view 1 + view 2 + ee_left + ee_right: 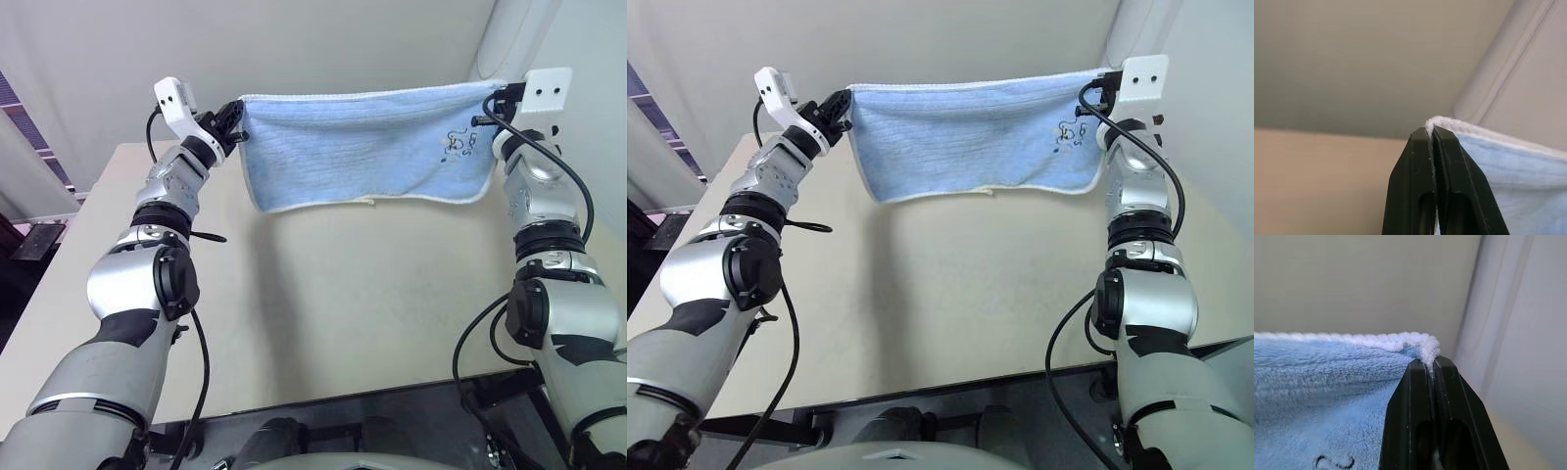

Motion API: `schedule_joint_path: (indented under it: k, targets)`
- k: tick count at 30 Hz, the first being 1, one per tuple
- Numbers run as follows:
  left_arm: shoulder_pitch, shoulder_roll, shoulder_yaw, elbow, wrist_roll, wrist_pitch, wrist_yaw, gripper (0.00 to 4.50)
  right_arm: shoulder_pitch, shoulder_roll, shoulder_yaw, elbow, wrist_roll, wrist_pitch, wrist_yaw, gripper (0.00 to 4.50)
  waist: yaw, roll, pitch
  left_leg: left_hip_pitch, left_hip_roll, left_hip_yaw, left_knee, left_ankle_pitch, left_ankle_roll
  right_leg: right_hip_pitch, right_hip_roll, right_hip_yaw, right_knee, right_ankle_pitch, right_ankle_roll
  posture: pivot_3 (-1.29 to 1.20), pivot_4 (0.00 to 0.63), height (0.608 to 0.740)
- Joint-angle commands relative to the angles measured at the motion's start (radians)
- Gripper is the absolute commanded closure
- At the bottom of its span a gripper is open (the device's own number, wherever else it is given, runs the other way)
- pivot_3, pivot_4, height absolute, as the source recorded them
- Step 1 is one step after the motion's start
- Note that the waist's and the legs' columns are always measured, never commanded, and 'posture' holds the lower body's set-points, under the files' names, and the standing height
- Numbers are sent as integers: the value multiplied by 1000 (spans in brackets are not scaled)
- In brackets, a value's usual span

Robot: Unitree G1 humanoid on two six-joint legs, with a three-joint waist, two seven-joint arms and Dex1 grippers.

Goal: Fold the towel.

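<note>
The small light blue terry towel (367, 147) with white edging hangs stretched above the beige bench (343, 304), its upper corners clamped by the left gripper (235, 119) and, apparently, the right gripper (1430, 363).

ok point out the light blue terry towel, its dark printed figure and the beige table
light blue terry towel (353, 147), left eye view, middle of the cloth
dark printed figure (457, 145), left eye view, its centre
beige table (353, 313), left eye view, bare top

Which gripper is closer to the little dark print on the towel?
Right. The right gripper pinches the towel at the corner just above the print; the left gripper pinches the opposite top corner, across the cloth.
</note>
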Motion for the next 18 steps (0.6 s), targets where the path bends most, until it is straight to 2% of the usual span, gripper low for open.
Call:
schedule_joint_path:
  k: [1, 4, 8, 13, 18]
  targets:
    - [40, 51, -31, -42, 34, 27, -208, 4464, 76, -13, 7, -54, 12, -111, 108, 4500, -8, -1, -1, 0, 0, 0, 0, 0, 0, 0, 0, 0, 0, 0, 0, 0, 0, 740]
    - [134, 105, -76, -106, 54, 81, -401, 4464, 246, -16, -5, -221, 70, -72, 213, 4500, -18, -1, -1, 0, 0, -1, 1, 0, 0, 2, 2, -1, 0, 0, 0, 0, 0, 740]
    - [268, 167, -120, -275, 41, 183, -570, 4464, 502, -20, -43, -585, 195, 95, 288, 4500, -27, -1, 0, 0, -1, -1, 1, 0, 0, -1, 2, 0, 2, 0, 0, 0, 0, 740]
    - [470, 272, -148, -631, -34, 448, -679, 4464, 784, -62, -133, -959, 351, 338, 322, 4500, -32, -1, -1, -2, 0, -2, 2, -1, 2, -6, 1, 2, 10, 0, 0, 0, 0, 740]
    - [696, 380, -164, -973, -128, 658, -722, 4464, 1006, -100, -192, -1148, 427, 443, 386, 4500, -21, -1, -1, 4, 1, -3, 2, -3, -1, 0, 2, 4, 9, -2, -5, 0, 0, 740]
